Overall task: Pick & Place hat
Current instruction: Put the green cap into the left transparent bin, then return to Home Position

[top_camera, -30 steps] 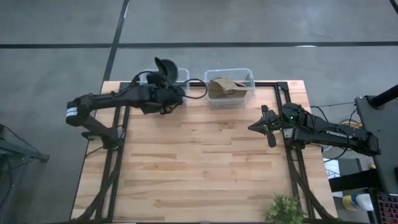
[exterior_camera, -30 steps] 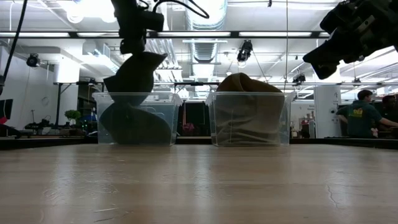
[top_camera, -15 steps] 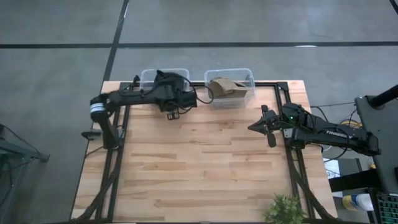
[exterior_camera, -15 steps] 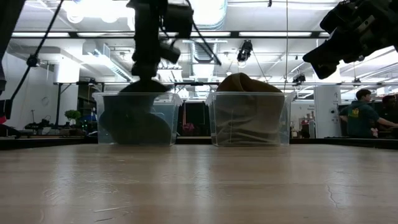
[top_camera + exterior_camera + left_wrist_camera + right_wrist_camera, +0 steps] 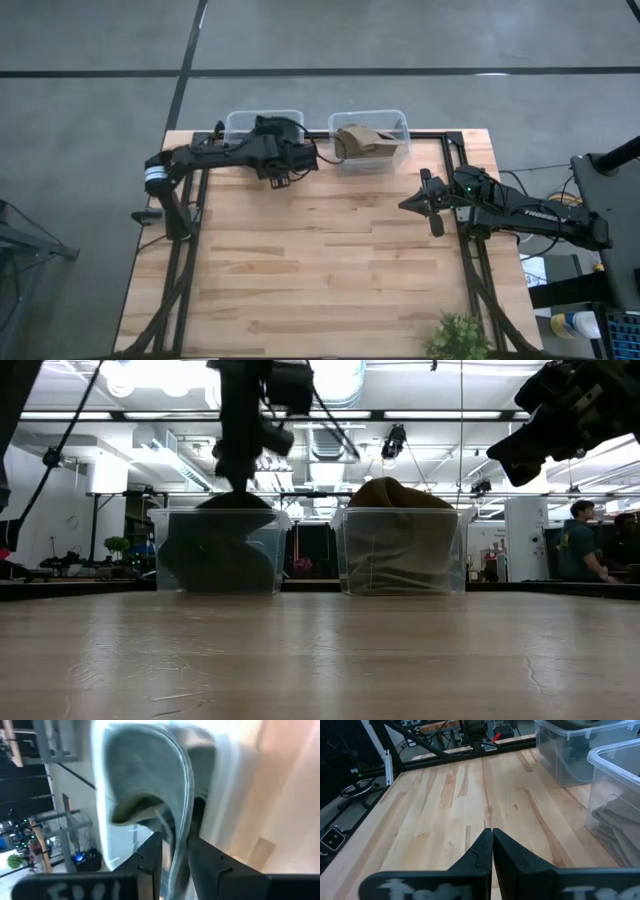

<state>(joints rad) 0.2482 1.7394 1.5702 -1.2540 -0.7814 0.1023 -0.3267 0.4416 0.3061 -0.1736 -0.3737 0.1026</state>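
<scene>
A dark grey hat (image 5: 215, 550) sits in the left clear bin (image 5: 236, 120), its crown rising a little above the rim. My left gripper (image 5: 270, 138) stands over that bin, fingers pointing down, opening to let go of the hat (image 5: 145, 785). A brown hat (image 5: 362, 140) fills the right clear bin (image 5: 455, 550) and bulges above its rim. My right gripper (image 5: 432, 206) hovers shut above the table's right side, touching nothing (image 5: 492, 837). My left gripper is letting go of the grey hat's edge (image 5: 176, 827) between its two fingers (image 5: 151, 855), coming from above and pointing down into the left bin. The hat's body hangs below the fingers inside the bin; I cannot tell whether it rests on the bin's bottom.
Both bins stand side by side at the table's far edge. A small green plant (image 5: 458, 338) sits at the near right corner. The wooden tabletop (image 5: 320, 260) between the arms is open. A person (image 5: 580, 540) stands in the room far behind.
My left gripper came down over the left bin. The grey hat, which hung above the bin's rim, sank into the bin and is now being let go. The right arm kept still.
</scene>
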